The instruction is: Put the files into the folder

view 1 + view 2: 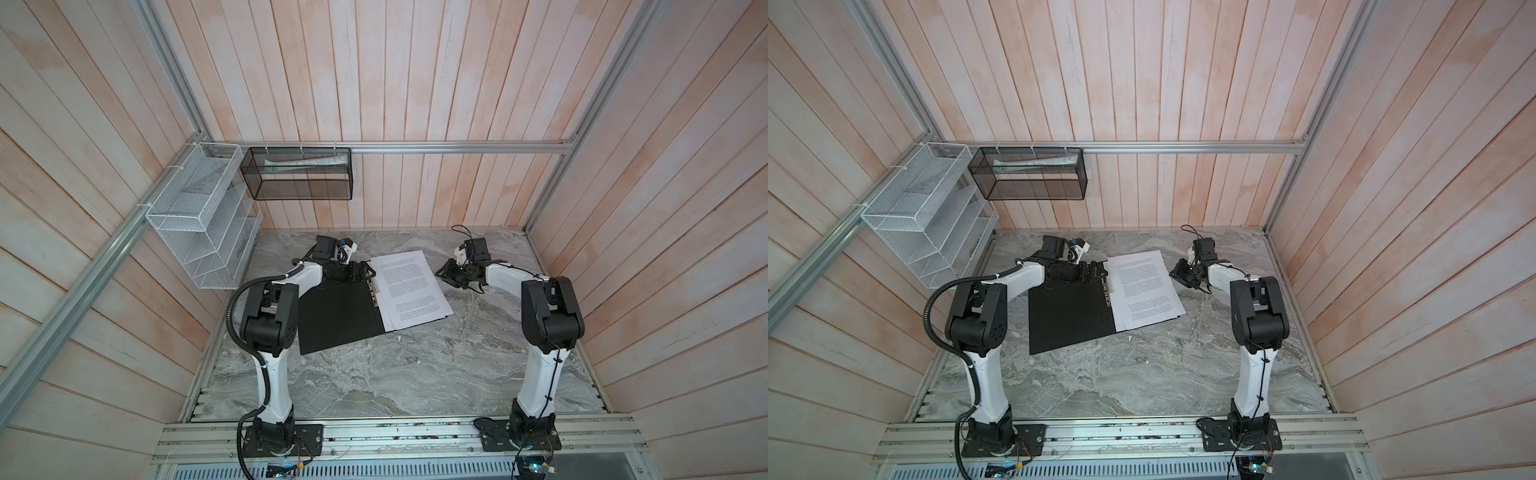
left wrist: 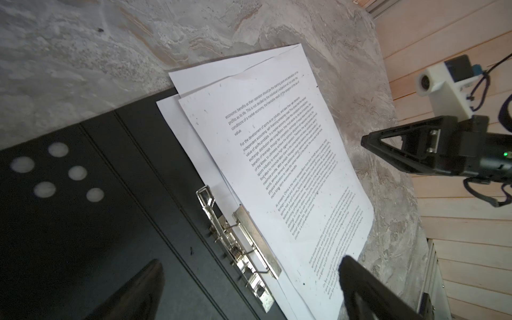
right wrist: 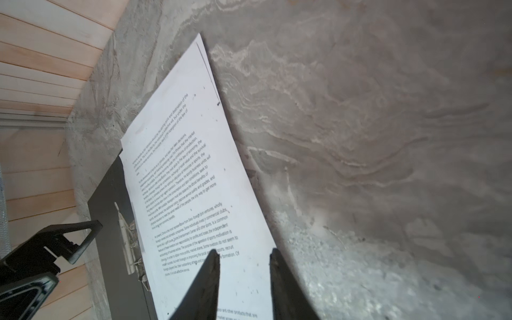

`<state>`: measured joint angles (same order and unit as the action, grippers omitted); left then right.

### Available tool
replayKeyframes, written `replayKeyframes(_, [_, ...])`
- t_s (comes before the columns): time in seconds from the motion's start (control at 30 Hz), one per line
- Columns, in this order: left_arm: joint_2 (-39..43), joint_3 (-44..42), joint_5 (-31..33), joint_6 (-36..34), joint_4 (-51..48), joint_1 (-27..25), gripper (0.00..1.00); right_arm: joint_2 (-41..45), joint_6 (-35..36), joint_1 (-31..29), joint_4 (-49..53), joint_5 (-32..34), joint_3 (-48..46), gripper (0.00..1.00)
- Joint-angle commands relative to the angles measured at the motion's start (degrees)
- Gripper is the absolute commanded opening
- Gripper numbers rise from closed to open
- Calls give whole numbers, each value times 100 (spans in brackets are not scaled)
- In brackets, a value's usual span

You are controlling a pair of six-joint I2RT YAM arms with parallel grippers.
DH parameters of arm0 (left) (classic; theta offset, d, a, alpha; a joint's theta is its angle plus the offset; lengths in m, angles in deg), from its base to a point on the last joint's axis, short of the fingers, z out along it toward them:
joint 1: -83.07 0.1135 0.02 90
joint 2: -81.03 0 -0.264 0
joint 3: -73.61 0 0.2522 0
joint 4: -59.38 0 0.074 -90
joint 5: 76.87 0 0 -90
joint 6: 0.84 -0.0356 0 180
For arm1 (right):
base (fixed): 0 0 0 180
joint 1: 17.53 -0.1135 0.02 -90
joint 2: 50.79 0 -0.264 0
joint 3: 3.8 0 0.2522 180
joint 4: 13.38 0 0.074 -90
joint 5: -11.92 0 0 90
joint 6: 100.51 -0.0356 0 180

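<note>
While I watched from far away, the folder (image 1: 338, 311) lay open and flat on the grey stone surface (image 1: 395, 374), black side up. The files (image 1: 409, 286) lay just right of the metal clip (image 2: 238, 243) in the folder's middle. I could not tell if the clip pressed down on them. The sheets were not lined up, and some edges stuck out from under the top sheet.

My left pincer (image 1: 368, 272) was spread wide and held nothing. It hung over the far end of the folder, by the clip, with one finger above the black cover and one above the files.

My right pincer (image 3: 243, 253) was at the far right side of the files. Its fingers (image 3: 210, 271) stood a little apart, one over the top sheet and one by its edge. It pinched nothing that I could see.
</note>
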<state>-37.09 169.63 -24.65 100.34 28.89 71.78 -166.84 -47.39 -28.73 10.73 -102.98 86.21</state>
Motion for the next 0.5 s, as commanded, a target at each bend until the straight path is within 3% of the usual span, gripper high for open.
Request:
replayKeyframes(0.0, [-115, 36, -149, -38, -25, 4, 100, -226, 6, -20, 128, -303, -53, 33])
replayKeyframes(0.47, [-126, -21, -212, -29, -14, 4, 100, -429, 16, -227, 88, -905, 117, 32])
